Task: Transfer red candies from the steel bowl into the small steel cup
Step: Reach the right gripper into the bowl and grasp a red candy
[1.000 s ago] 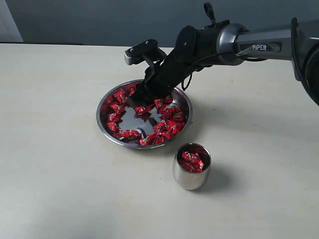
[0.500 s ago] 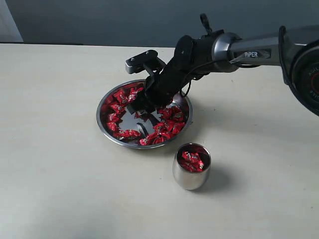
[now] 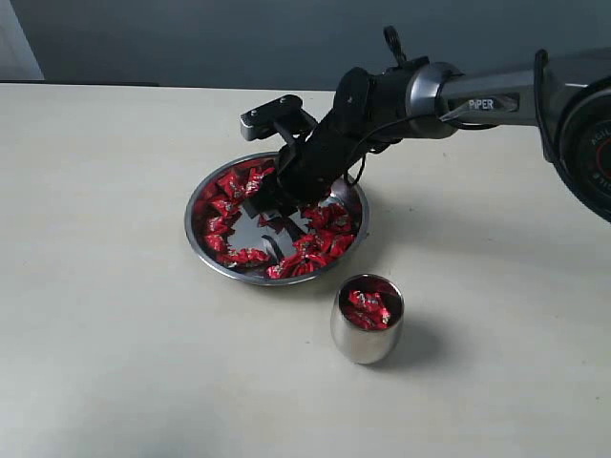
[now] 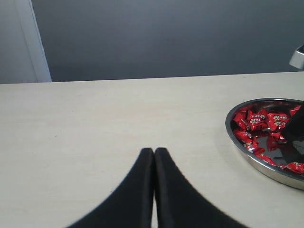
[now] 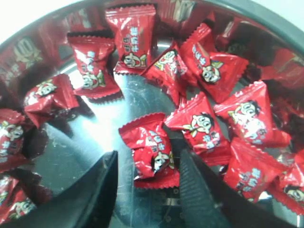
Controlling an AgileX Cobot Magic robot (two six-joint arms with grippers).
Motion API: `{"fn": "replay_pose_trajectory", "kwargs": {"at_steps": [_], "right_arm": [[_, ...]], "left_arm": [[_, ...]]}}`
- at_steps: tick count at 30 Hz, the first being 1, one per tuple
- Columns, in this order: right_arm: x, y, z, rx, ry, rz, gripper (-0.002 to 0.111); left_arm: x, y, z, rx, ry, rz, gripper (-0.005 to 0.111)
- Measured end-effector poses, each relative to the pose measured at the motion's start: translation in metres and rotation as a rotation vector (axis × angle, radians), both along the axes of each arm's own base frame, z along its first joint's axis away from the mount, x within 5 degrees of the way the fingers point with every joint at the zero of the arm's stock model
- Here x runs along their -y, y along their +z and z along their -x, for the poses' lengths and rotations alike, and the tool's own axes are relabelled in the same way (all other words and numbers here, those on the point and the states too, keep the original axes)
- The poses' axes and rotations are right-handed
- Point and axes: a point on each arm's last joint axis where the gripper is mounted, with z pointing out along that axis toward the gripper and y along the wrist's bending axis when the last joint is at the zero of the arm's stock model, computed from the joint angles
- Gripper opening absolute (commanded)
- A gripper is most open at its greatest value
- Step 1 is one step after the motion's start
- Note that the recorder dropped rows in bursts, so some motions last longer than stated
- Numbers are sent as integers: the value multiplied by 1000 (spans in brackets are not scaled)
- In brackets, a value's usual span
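The left gripper (image 4: 153, 153), fingers pressed together and empty, hangs over bare table (image 4: 95, 118), well apart from the steel bowl (image 3: 194, 229). The right gripper (image 5: 147, 159) is the nearer one, down inside the bowl with its fingers spread. One of the red candies (image 5: 151, 153) lies in the gap between them on the bowl's floor, its crimped ends pointing along the gap, so I judge the fingers would close across its short width. The small steel cup (image 3: 363, 339), partly filled, stands just beside the bowl toward the table's near edge.

Shiny red candies (image 5: 151, 152) with pale cartoon faces; silver steel bowl (image 5: 90, 137); beige table (image 3: 115, 363).
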Motion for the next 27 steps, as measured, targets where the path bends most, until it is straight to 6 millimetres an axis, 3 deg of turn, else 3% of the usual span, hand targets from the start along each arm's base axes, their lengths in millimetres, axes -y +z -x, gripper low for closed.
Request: {"fn": "replay_pose_trajectory", "kwargs": {"at_steps": [15,21,27], "right_arm": [[-1,2,-5,44,-39,-28,41],[-1,-12,-4,8,-34,-11,41],[-1,-13,-4,3,-38,-14,38]], "left_arm": [[0,0,0,0,0,0,0],[0,0,0,0,0,0,0],[0,0,0,0,0,0,0]]}}
